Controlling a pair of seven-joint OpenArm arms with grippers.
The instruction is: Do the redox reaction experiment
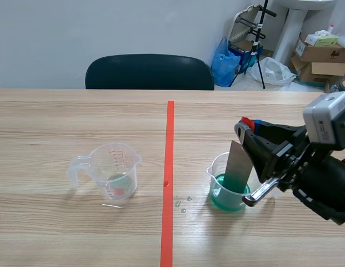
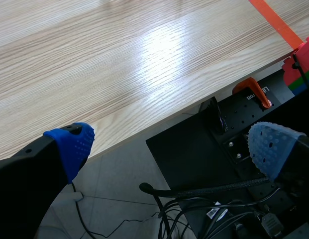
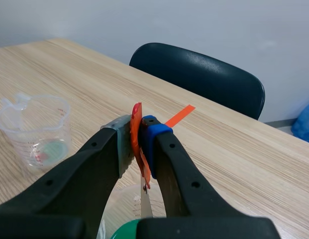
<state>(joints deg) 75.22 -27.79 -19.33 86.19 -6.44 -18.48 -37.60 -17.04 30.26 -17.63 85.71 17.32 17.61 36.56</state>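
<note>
Scene view had the metal strip standing close to upright in the beaker, lower right of centre, with its bottom end down in the green liquid. Clamped on the strip's top end was the right gripper, its arm coming in from the right edge. Right wrist view backed that up: fingers pinched tight with the strip hanging down between them.

A few drops sat on the table just left of the beaker, next to the tape line running up the middle. Well left of that line stood a clear cup with a handle and a bit of pale liquid at the bottom; it also showed ahead of the right gripper and off to its side.

Over in the left wrist view, the left gripper was spread wide with nothing in it, hanging past the table edge over cables. Chair was at the top centre, boxes in the upper right corner.
</note>
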